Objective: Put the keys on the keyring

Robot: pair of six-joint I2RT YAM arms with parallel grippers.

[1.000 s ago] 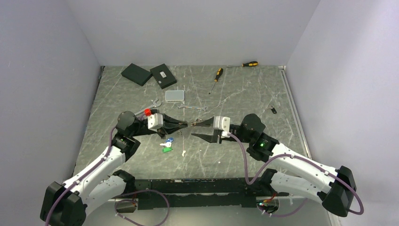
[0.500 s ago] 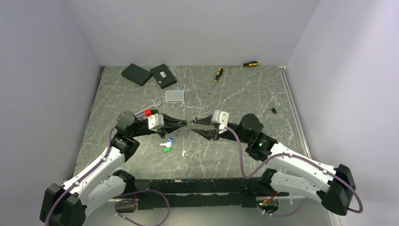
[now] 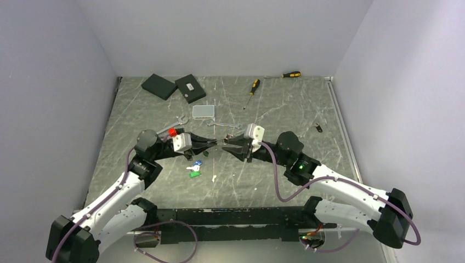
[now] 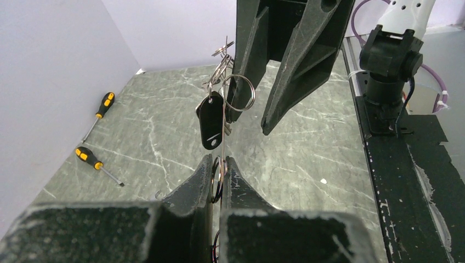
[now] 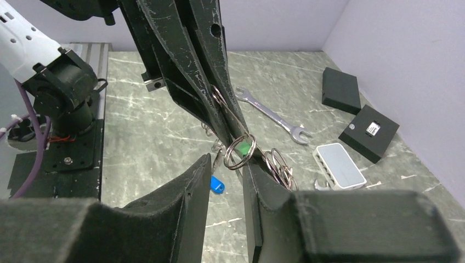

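My left gripper [image 3: 213,143] is shut on the keyring, a thin wire [image 4: 224,143] that runs up from its fingertips [image 4: 219,160] toward the right gripper. A black-tagged key [image 4: 210,120] and a small split ring [image 4: 239,93] hang on the wire. My right gripper [image 3: 226,146] faces the left one tip to tip. Its jaws are open [image 5: 226,161], with the split ring [image 5: 239,151] at the tip of one finger and the wire [image 5: 230,113] just beyond. A blue key [image 3: 198,163], a white key [image 3: 191,167] and a green key [image 3: 194,175] lie on the table below the left gripper.
Two spanners [image 3: 178,120] [image 3: 225,126], a clear box [image 3: 203,111] and two black boxes [image 3: 159,86] [image 3: 190,87] lie behind the grippers. Two screwdrivers [image 3: 251,86] [image 3: 290,74] lie at the back. A small black key [image 3: 318,129] lies far right.
My right gripper has moved slightly toward the back and rolled, staying close to the left gripper's tips. The left gripper has stayed nearly still, holding the wire.
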